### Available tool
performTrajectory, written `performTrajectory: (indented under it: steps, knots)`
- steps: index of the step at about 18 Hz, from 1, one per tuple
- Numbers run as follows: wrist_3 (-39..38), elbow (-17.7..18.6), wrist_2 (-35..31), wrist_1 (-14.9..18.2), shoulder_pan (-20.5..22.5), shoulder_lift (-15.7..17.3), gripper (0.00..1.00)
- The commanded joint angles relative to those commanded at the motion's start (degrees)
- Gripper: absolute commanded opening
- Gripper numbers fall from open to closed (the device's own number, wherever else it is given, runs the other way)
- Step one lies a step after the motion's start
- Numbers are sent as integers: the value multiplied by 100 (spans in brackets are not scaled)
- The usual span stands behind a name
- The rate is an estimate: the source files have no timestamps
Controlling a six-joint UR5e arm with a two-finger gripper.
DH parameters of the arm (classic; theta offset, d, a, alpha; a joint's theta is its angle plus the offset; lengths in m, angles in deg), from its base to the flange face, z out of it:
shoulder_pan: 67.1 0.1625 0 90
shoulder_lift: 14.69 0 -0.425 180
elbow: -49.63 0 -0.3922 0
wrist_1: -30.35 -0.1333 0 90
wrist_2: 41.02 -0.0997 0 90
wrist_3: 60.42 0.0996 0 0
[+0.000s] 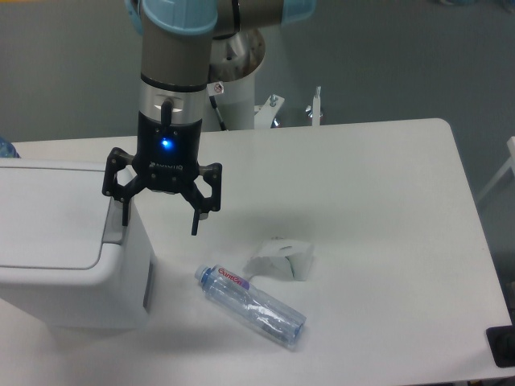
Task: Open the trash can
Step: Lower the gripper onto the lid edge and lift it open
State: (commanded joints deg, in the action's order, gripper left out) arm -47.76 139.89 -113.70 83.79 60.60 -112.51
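Observation:
The trash can point(72, 273) is a large boxy white bin at the left edge of the table. Its flat lid point(48, 217) lies closed, and the grey push tab point(117, 221) sits at its right end. My gripper point(159, 223) hangs above the bin's right edge with its jaws spread wide and nothing between them. The left fingertip point(125, 217) is over the grey tab; I cannot tell whether it touches. The right fingertip point(195, 225) hangs over the table, just right of the bin.
A clear plastic bottle point(253, 305) lies on its side on the table, right of the bin. A crumpled white paper point(280, 259) lies just behind it. A dark object point(503, 346) sits at the table's front right corner. The arm's white base point(233, 88) stands behind the table.

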Motion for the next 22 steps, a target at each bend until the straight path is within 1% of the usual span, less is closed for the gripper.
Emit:
performTrajectory:
  steps: [10, 15, 22]
  knots:
    - [-35, 9, 0, 18, -9, -9, 100]
    - [-35, 167, -9, -9, -123, 0, 100]
    - [-35, 167, 0, 0, -132, -18, 100]
